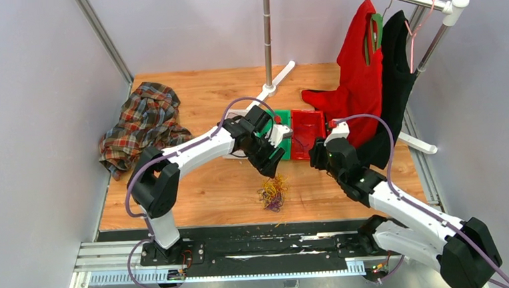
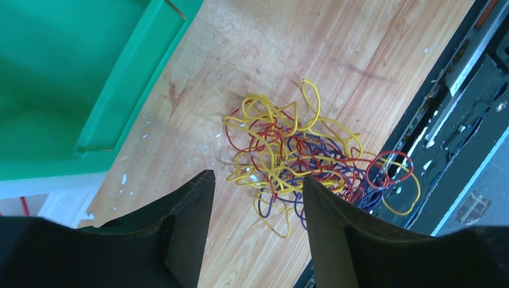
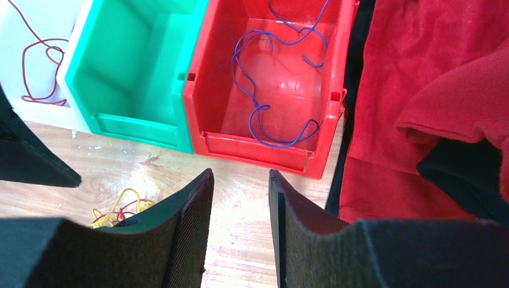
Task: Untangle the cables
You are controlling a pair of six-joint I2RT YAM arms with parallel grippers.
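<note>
The cables lie as one tangle of yellow, dark red and purple strands on the wooden table, close to its near edge. In the left wrist view the tangle lies just beyond my left gripper, which hovers above it, open, with some strands showing between its fingers. My right gripper is open too and holds nothing; it stands in front of the red bin, where one purple cable lies. A dark red cable lies in the white bin. The tangle's edge shows at that gripper's left.
The green bin stands between the white and red ones. A plaid shirt lies at the table's left. A red garment and a black one hang from the rack at right, down to the table beside the red bin. The rack's pole stands behind.
</note>
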